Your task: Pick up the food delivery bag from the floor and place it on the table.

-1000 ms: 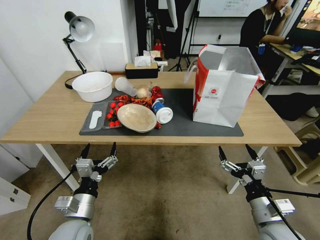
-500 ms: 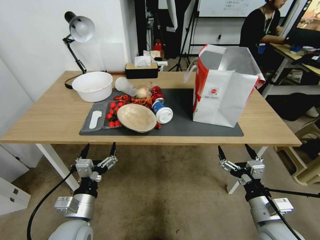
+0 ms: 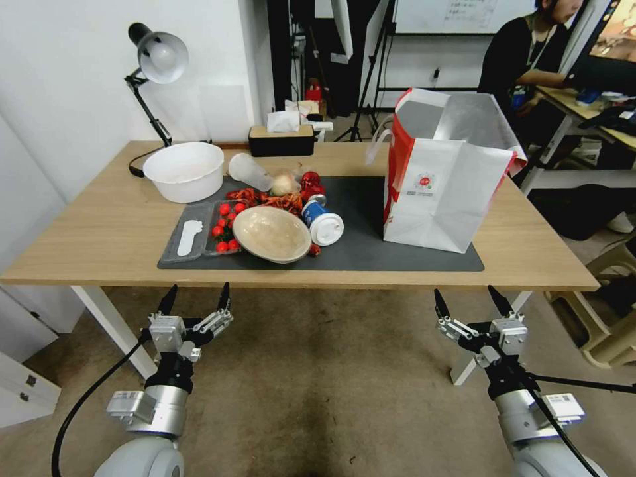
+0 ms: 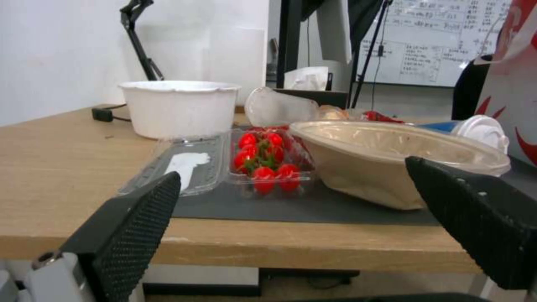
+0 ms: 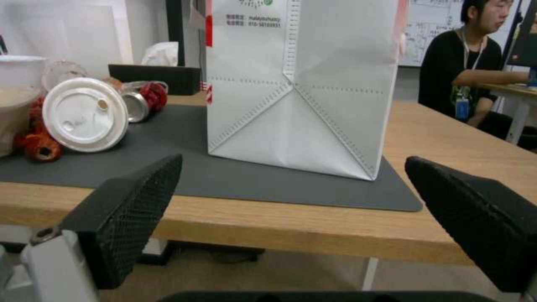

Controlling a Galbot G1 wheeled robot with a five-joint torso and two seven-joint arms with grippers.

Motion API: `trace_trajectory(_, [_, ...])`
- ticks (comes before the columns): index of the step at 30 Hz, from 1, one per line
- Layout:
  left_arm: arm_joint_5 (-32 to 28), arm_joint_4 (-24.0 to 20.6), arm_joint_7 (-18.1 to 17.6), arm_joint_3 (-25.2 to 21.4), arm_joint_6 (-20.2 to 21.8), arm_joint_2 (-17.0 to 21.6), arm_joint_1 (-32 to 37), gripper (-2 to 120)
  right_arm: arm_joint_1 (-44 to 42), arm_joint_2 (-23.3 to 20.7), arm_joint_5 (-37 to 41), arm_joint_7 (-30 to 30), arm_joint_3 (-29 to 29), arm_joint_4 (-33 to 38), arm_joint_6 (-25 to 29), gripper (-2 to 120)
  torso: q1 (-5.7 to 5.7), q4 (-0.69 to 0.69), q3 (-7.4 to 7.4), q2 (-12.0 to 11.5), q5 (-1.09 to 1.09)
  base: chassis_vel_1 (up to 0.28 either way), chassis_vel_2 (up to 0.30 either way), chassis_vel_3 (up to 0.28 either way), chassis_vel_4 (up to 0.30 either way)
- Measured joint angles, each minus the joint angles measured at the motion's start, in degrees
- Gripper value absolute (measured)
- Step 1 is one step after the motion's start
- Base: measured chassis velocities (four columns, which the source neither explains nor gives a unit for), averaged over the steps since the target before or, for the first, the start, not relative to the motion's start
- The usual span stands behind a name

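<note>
bag white, red sides | mat dark grey | tomatoes red

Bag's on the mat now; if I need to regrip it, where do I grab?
Take the white handle at the open top of the food delivery bag, coming down from above. The bag stands upright on the table, and its broad paper walls would crumple.

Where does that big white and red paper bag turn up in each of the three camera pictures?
Head view: food delivery bag stands upright on the table's right side, on the dark grey mat.
Left wrist view: a sliver of it at the picture's edge.
Right wrist view: its white front, centre.
Shared landmark: the mat.
</note>
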Motion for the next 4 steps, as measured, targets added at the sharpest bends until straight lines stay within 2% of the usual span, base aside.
trace_trajectory(4, [0.1,-0.06,0.03,-0.01,-0.01,0.0,0.06,100,-0.02,0.09,-0.16,-0.01,-0.04,0.0,0.01,100,0.0,0.0,0.0,0.0,0.0,0.0,0.0,0.0,0.0])
